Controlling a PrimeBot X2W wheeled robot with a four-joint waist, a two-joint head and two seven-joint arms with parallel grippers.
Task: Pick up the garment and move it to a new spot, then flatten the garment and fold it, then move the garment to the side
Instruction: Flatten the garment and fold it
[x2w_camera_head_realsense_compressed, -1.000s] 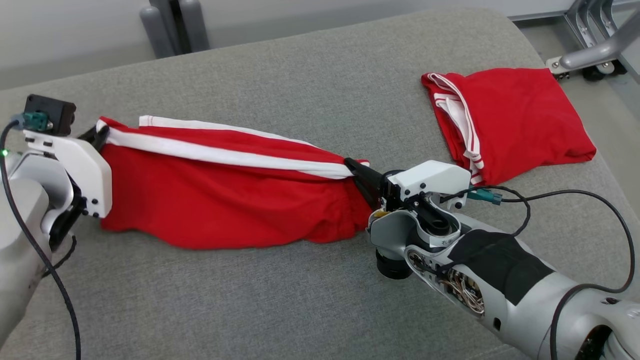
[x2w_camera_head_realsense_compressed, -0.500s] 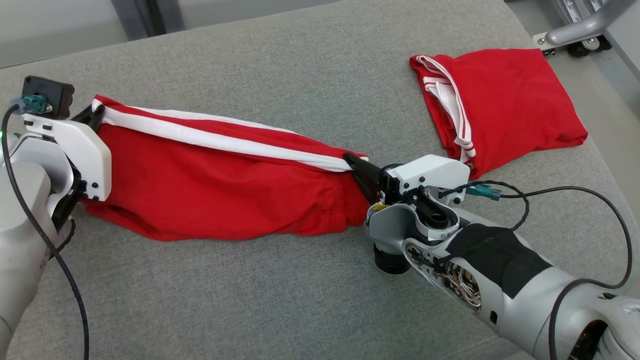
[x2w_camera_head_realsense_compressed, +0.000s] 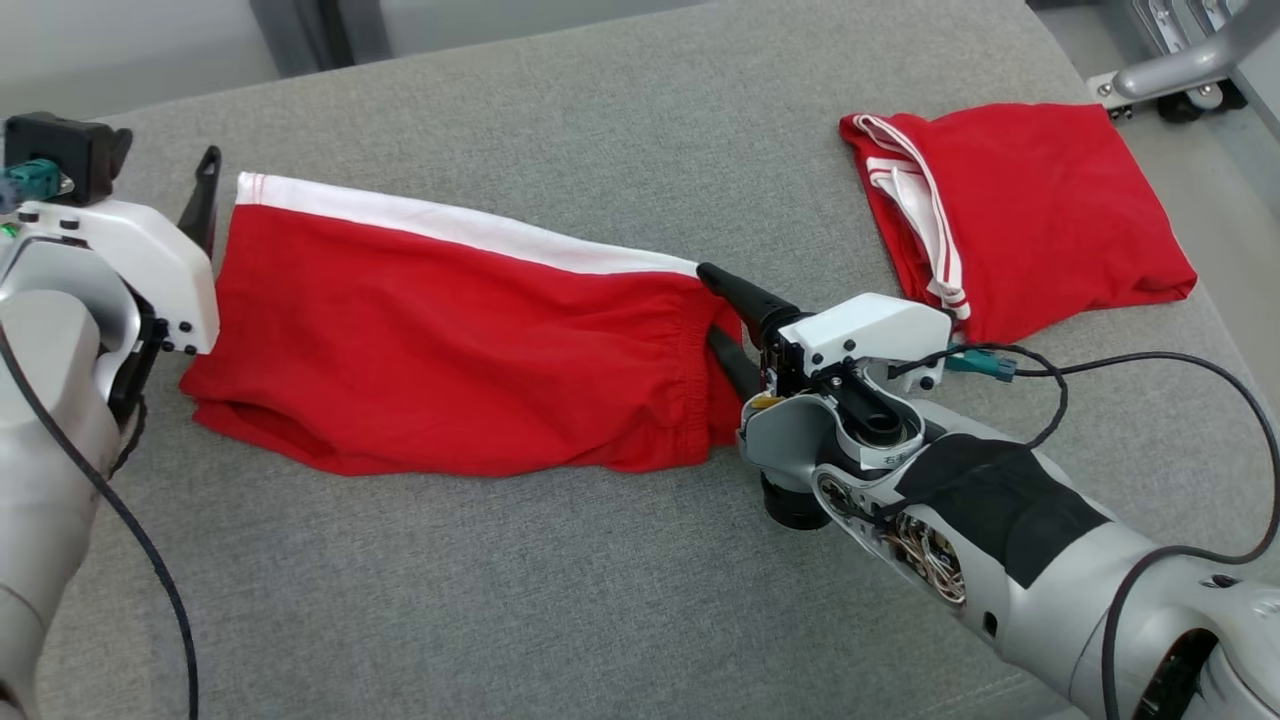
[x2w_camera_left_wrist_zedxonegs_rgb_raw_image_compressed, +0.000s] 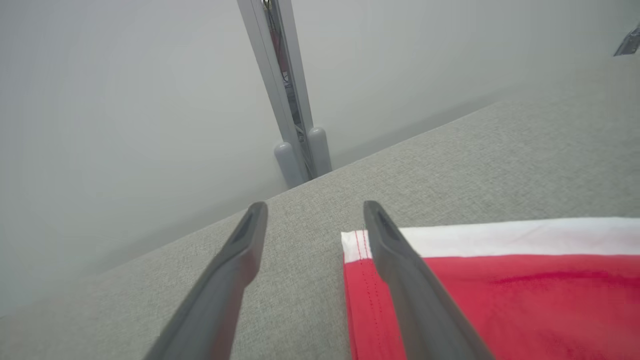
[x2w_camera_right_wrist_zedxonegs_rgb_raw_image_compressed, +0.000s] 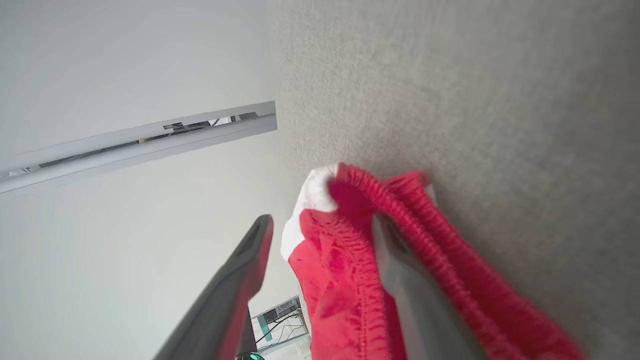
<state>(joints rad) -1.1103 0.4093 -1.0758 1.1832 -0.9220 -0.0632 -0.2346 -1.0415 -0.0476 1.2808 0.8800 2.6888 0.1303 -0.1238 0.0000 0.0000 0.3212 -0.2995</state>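
Two red garments on the grey tabletop (x2w_camera_head_realsense_compressed: 600, 120), two grippers, both with jaws apart.

The red shorts (x2w_camera_head_realsense_compressed: 450, 350) lie spread out across the middle of the tabletop, with one white stripe along the far edge and the elastic waistband towards the robot's right. The left gripper (x2w_camera_left_wrist_zedxonegs_rgb_raw_image_compressed: 312, 212) is at the hem corner, its two dark fingers wide apart with only grey fabric between them; one finger crosses in front of the white corner. The right gripper (x2w_camera_head_realsense_compressed: 716, 312) is at the waistband with its two fingers spread. In the right wrist view the bunched waistband sits between them and drapes around one finger, unclamped. The second garment (x2w_camera_head_realsense_compressed: 1040, 220), red with white stripes and folded, lies well apart at the far right, near a metal frame (x2w_camera_head_realsense_compressed: 1170, 80).
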